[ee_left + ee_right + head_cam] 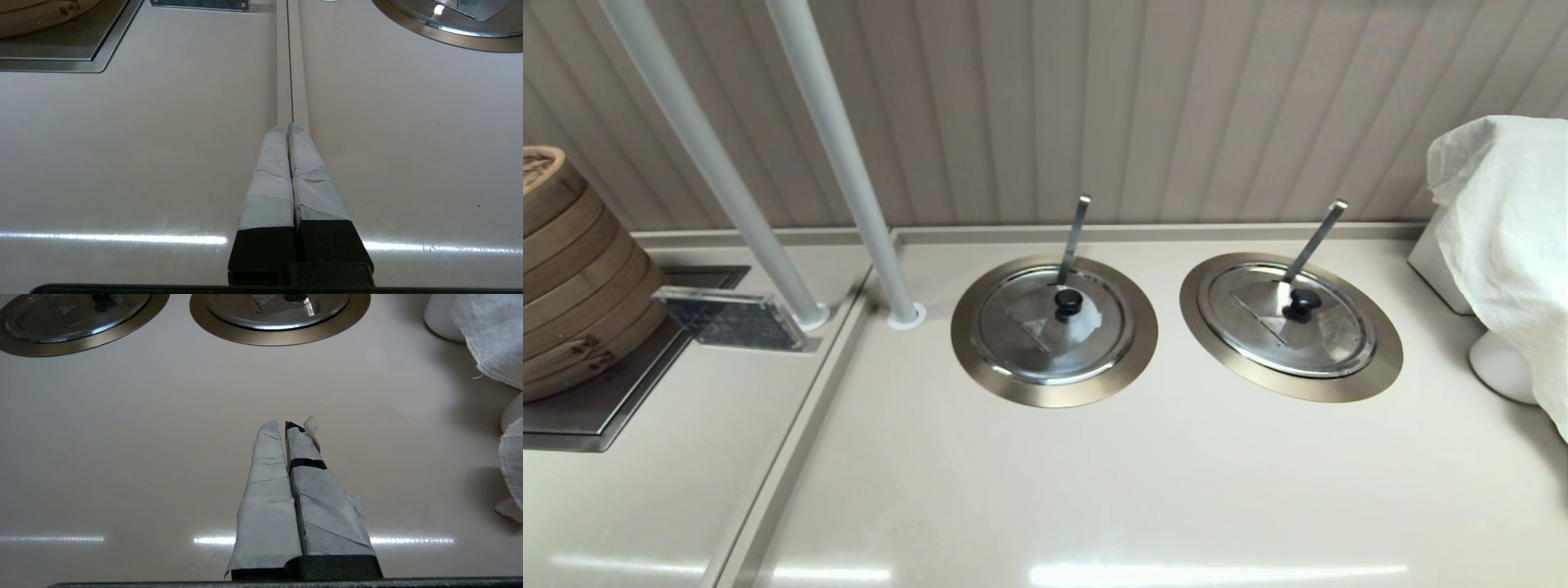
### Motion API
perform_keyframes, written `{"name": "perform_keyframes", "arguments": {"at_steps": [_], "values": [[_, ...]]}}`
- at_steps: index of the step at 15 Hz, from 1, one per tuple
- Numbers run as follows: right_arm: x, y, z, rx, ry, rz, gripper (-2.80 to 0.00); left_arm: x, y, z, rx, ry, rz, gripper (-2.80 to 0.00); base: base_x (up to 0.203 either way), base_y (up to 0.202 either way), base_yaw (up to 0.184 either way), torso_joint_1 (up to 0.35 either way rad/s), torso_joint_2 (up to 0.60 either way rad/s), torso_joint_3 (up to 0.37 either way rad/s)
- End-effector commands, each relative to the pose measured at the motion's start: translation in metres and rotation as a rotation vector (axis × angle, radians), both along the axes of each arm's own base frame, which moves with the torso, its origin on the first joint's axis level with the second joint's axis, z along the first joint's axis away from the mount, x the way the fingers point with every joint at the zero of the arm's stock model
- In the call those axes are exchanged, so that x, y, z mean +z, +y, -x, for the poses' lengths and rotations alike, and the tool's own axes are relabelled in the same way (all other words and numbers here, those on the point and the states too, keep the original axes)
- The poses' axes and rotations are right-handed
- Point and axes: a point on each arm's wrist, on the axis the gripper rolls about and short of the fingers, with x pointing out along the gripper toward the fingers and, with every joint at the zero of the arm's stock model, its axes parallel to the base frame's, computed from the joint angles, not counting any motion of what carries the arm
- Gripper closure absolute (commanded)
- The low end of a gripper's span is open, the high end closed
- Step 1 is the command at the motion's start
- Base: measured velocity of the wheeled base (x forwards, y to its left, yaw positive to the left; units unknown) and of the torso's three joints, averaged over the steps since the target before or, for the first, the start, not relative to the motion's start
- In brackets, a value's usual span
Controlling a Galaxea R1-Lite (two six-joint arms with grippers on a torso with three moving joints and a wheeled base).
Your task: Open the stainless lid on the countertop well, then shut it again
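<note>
The stainless lid [1327, 327] lies flat and closed on the right-hand countertop well, whose bronze flange [1290, 390] rings it. Its wedge flap is clean grey, with a black knob [1303, 302] and a thin ladle handle [1313, 241] sticking up at the back. In the right wrist view this lid [245, 304] and flange [278, 337] lie far ahead of my right gripper [282, 426], which is shut on nothing above bare counter. My left gripper [286, 127] is also shut and empty, over the counter seam. Neither gripper shows in the head view.
A twin lid [1029, 335] with a whitish patch covers the left well [1054, 394]. Two grey poles [849, 163] rise at the back left. Stacked bamboo steamers [572, 269] stand far left. A white cloth [1511, 237] drapes over white containers at the right edge.
</note>
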Motion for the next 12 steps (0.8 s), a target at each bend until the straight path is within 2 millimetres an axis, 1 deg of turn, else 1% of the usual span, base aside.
{"name": "perform_keyframes", "arguments": {"at_steps": [1,3,7,12], "values": [[-0.0008,-0.0001,-0.0006,-0.006,0.003,0.020,0.00,0.0000,0.0000,0.0000,0.001,0.000,0.000,0.00,0.000,0.000,0.000,0.000,0.00,0.000],[-0.0059,-0.0002,-0.0025,-0.010,0.010,0.120,0.00,0.0000,0.0000,0.0000,0.001,0.000,0.000,0.00,0.000,0.000,0.000,0.000,0.00,0.000],[-0.0056,0.0001,-0.0026,0.005,0.008,0.086,0.00,0.0000,0.0000,0.0000,0.001,0.000,0.000,0.00,0.000,0.000,0.000,0.000,0.00,0.000],[-0.0055,0.0001,-0.0026,0.005,0.006,0.084,0.00,0.0000,0.0000,0.0000,0.001,0.000,0.000,0.00,0.000,0.000,0.000,0.000,0.00,0.000]]}}
